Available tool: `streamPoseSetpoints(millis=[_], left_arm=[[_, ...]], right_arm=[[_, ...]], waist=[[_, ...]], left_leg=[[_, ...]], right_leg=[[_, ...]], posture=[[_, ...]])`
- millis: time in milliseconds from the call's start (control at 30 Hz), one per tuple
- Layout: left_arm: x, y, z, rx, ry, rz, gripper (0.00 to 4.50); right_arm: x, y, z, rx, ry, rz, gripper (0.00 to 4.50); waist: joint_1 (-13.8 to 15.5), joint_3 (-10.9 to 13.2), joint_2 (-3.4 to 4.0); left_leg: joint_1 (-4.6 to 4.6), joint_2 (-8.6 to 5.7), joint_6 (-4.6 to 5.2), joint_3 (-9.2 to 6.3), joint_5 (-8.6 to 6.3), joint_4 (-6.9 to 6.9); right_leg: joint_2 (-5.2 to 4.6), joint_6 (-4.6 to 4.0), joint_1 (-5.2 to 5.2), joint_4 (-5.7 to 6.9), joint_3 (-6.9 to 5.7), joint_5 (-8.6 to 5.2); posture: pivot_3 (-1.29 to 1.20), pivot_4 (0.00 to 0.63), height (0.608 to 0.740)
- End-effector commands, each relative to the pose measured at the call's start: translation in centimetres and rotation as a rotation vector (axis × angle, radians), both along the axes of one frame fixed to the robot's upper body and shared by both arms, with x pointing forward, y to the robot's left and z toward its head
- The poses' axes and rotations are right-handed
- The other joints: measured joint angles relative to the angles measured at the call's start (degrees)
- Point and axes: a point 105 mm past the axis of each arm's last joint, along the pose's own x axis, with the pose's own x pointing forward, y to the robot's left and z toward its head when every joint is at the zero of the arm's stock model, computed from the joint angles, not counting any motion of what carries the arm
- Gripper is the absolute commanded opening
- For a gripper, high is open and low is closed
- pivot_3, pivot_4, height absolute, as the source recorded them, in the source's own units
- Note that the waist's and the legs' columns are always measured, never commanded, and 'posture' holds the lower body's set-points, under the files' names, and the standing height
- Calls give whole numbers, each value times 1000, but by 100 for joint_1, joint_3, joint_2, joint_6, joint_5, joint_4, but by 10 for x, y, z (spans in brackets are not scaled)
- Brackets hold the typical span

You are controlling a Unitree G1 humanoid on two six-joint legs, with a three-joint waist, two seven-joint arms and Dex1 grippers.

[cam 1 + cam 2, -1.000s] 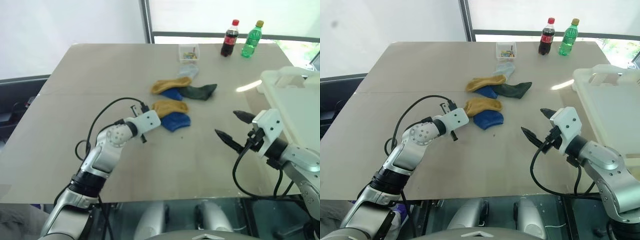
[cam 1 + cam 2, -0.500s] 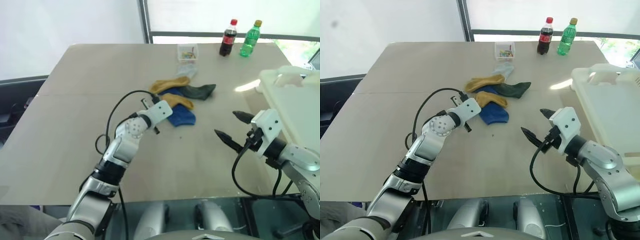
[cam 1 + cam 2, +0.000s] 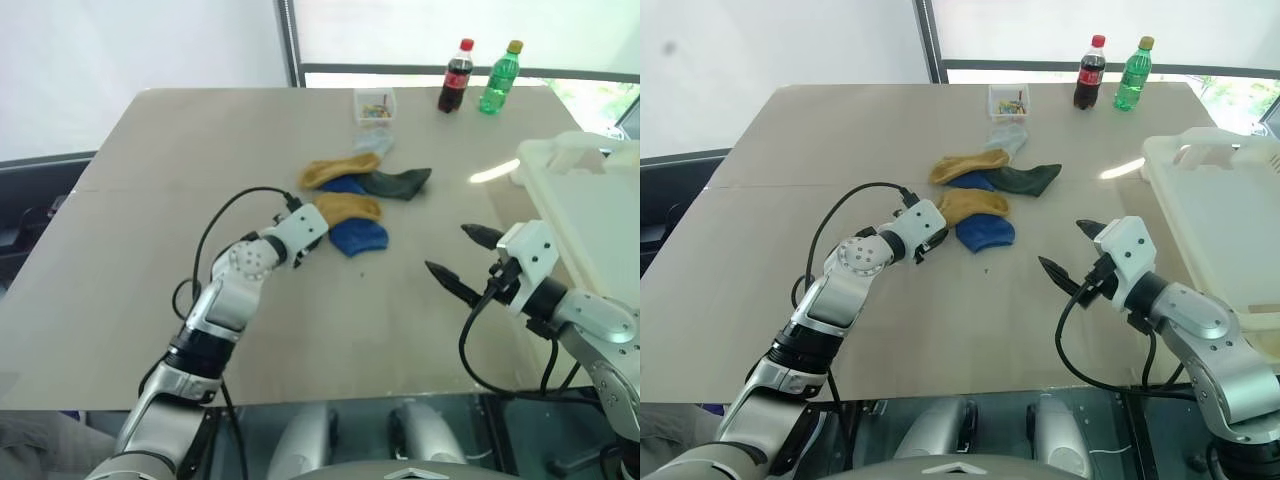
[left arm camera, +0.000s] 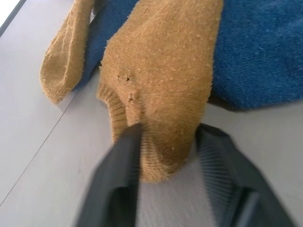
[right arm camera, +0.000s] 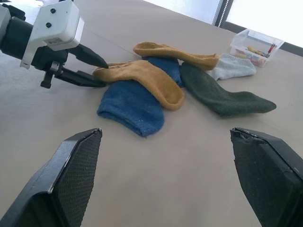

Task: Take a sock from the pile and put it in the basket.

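Right gripper nearest, fingers wide apart over bare table, holding nothing. Left gripper at the pile: fingers apart, straddling the cuff of a mustard sock; whether the pads touch it is hard to say. Basket on the right, cut off by the frame edge. Small clear box and two bottles at the far edge.

The pile lies loose mid-table: two mustard-yellow socks, blue ones beneath, a dark green one and a pale grey one behind. The nearest mustard sock has its cuff between my left hand's fingers. The basket, white and large, stands at my right.
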Motion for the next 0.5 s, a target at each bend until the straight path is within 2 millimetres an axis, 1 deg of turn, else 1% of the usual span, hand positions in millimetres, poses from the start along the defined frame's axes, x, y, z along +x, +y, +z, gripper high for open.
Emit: streamPoseSetpoints(millis=[33,233,267,333,433,500], left_arm=[[-1,-1,13,32,-71,-19,3085],[1,8,13,62,-82,-3,3085],[2,10,12,67,-80,1,2846],[2,11,9,75,-74,3,2210],[1,11,6,73,-60,-5,788],[-1,10,4,67,-50,-11,102]], right_arm=[[-3,3,10,4,-49,9,4500],[-3,2,9,7,-48,4,4500],[-3,2,9,8,-47,3,4500],[-3,2,9,8,-47,2,4500],[-3,2,9,10,-46,0,4500],[-3,2,8,11,-46,-1,4500]], waist=[[2,0,0],[1,0,0],[1,0,0],[1,0,0],[0,0,0],[-1,0,0]], left_leg=[[0,0,0,0,0,0],[0,0,0,0,0,0],[0,0,0,0,0,0],[0,0,0,0,0,0],[0,0,0,0,0,0],[0,0,0,0,0,0]], right_leg=[[0,0,0,0,0,0],[0,0,0,0,0,0],[0,0,0,0,0,0],[0,0,0,0,0,0],[0,0,0,0,0,0],[0,0,0,0,0,0]], posture=[[0,150,740],[0,150,740],[0,150,740],[0,150,740],[0,150,740],[0,150,740]])
